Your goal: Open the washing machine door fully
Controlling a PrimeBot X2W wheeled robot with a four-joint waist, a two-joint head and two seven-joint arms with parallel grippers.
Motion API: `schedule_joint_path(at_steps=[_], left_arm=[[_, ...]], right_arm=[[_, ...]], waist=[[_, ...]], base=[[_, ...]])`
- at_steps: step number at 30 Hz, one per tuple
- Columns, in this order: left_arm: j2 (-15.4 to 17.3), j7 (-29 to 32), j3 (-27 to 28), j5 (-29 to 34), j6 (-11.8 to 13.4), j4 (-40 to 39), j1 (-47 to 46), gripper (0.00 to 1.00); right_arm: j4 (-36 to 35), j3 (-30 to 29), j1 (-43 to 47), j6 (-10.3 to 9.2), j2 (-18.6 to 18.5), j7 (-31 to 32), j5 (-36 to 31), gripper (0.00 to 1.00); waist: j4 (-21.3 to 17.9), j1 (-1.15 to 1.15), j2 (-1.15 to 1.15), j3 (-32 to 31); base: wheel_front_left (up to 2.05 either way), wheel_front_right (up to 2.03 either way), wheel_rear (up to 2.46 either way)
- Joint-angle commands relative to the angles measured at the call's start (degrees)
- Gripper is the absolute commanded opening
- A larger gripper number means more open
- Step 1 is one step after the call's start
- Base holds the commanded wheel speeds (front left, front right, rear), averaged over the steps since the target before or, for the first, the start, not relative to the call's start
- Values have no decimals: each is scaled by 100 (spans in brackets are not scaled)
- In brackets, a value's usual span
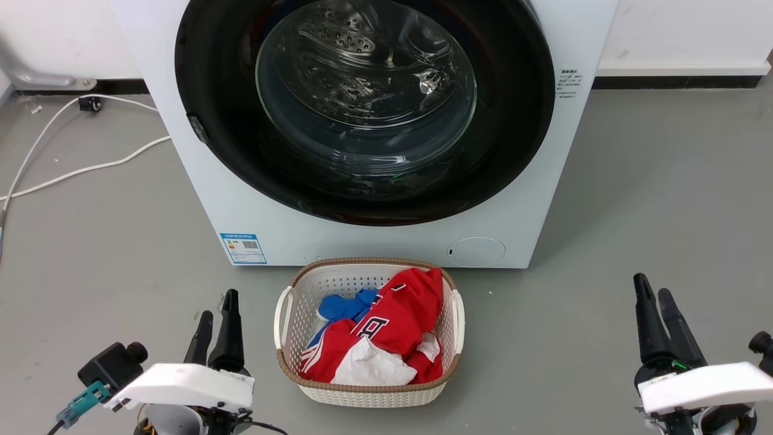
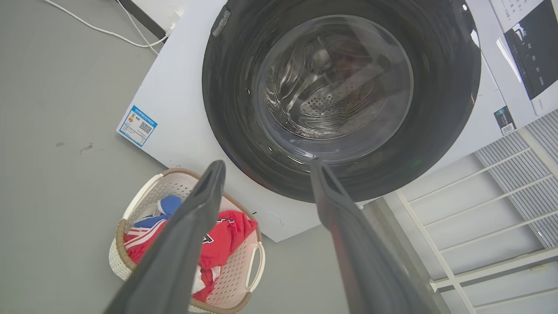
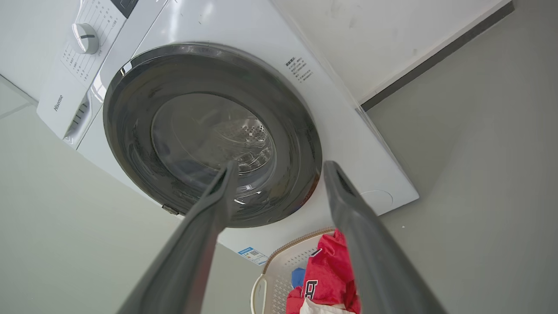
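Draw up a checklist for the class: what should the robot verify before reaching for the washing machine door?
1. Washing machine door fully shut, start state known: ok.
2. Left gripper open and empty: ok.
3. Right gripper open and empty: ok.
4. Laundry basket clear of the door's swing: cannot tell; it stands on the floor just in front, below the door.
5. Handle side known: cannot tell; one small grey fitting on the door's left rim.

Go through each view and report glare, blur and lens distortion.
Head view: sharp, evenly lit; reflections streak the glass of the washing machine door; soft shadow on the floor right of the machine. Left wrist view: wide-angle bending tilts the machine; left gripper blurred up close. Right wrist view: same bending, right gripper soft, dull sheen on the door's black ring.
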Motion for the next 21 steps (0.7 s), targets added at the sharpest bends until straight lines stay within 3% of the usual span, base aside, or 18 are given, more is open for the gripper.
schedule_joint_path(at_steps=[1,21], left_arm=[[76,-67,-72,242,77,-123,-21,100],[355,-433,-688,1613,482,-411,123,100]], right_arm=[[-135,25,4,10,-18,-70,-280,100],[-463,64,275,11,-19,-435,-1755,100]], waist=[[2,0,0,-2],[7,0,0,-18]], base=[[0,0,0],[0,0,0]])
